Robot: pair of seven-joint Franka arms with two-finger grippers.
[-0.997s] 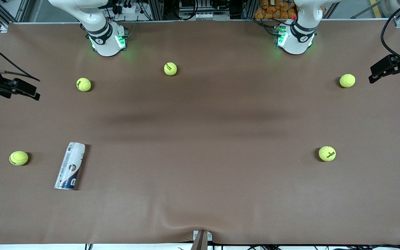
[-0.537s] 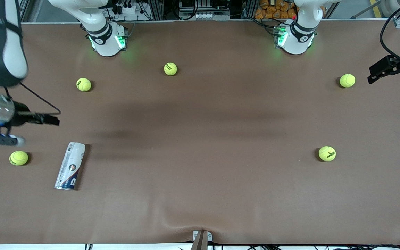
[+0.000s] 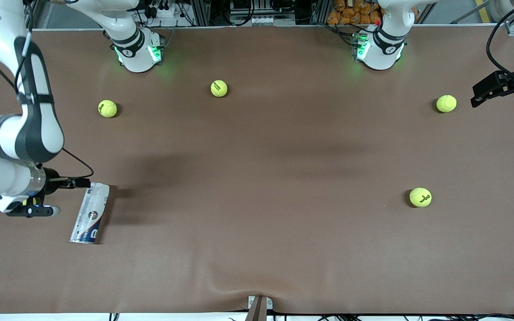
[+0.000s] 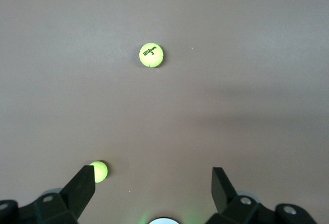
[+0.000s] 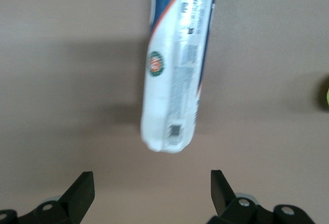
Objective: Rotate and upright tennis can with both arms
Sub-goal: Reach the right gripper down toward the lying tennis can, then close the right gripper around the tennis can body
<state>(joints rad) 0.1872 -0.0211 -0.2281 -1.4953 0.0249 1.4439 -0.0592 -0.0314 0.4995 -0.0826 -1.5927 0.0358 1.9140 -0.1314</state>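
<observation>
Currently approach phase, no contact yet. Can (image 3: 89,213) lying flat on tabletop (image 3: 257,178) toward the right arm's end, in the half nearer the front camera; metallic rim end pointing toward that camera, white end pointing toward the bases. Label band with blue and red sits at the rim end in the right wrist view (image 5: 177,64).

Right hand (image 5: 149,190) hovering over the tabletop just off the can's white end, fingers spread wide, nothing between them. In the front view wrist, forearm and the open fingers show beside the can. Left hand (image 3: 500,89) parked over the tabletop edge at the left arm's end, fingers wide and empty in its own view (image 4: 151,188), well apart from the can; waiting. Balls (image 3: 219,88) scattered about, none touching the can.

Next move, as judged: bring the right hand down around the can body, fingers straddling the cylinder across its width, then close. Round, smooth wall likely to roll or slip if pinched off-centre, so a centred grip wanted. Turning and uprighting then probably needs the left hand brought over to steady or take the free end.

Against one second back: right arm swung from the tabletop edge to beside the can, now covering the ball that lay next to it. Can unmoved. Left hand almost unchanged.
</observation>
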